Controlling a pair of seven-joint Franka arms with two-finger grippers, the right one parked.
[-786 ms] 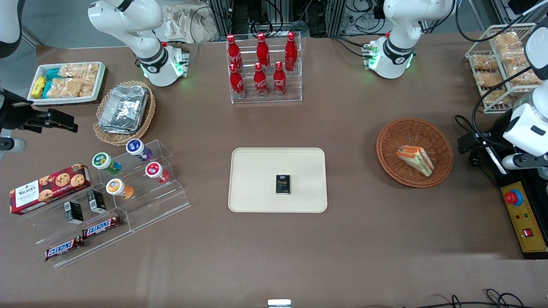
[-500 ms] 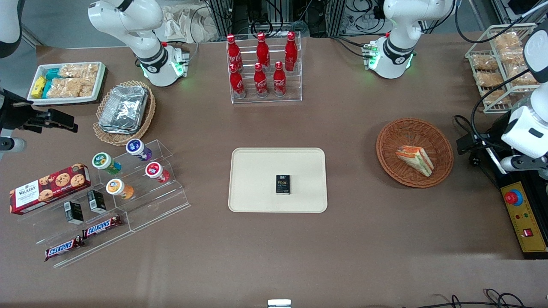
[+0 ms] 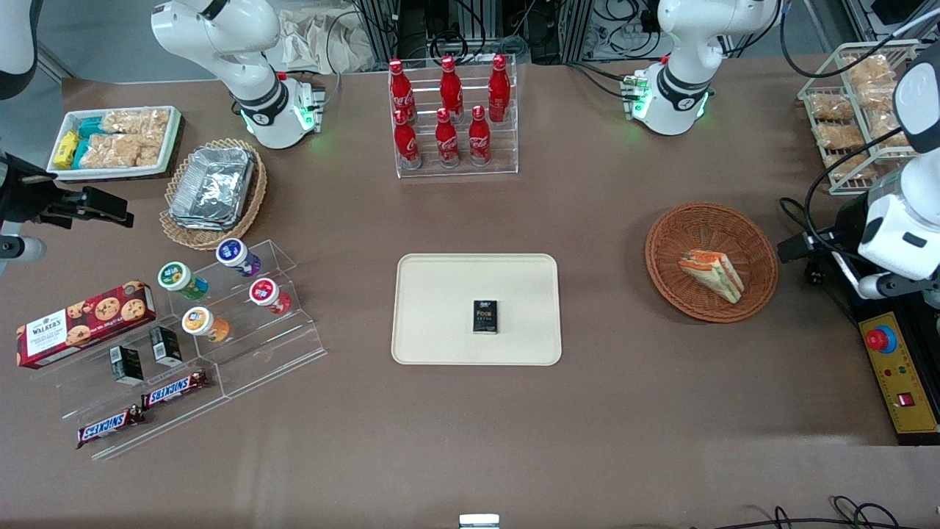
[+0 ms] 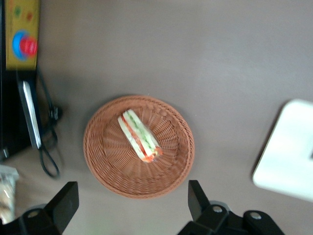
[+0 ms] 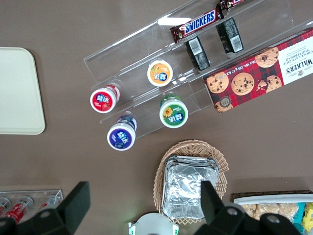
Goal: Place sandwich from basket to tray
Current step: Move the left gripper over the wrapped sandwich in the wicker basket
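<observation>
Cream-beige and flat, the tray [image 3: 477, 308] lies mid-table with a small dark box [image 3: 485, 317] on it, its label too small to read surely. Toward the working arm's end of the table sits the reddish-brown wicker basket [image 3: 711, 262], and in it the sandwich [image 3: 711, 274], not yet lifted. The left arm's gripper [image 4: 133, 205] hangs above the table beside the basket, well apart from the sandwich, its two dark fingers [image 4: 196, 198] spread wide with nothing between them. In the wrist view the sandwich [image 4: 139, 136] lies ahead of the fingertips, its long axis slanting across the basket [image 4: 138, 146] and oblique to the line between the fingers. I judge the coming move must carry the gripper forward over the basket, turn the wrist so the fingers close across the wedge's short width, then descend.

Readable writing: "Walkers" on the red biscuit box [image 3: 84, 322], "Snickers" on the bars [image 3: 175, 389], and Coca-Cola script on the red bottles [image 3: 446, 110].
</observation>
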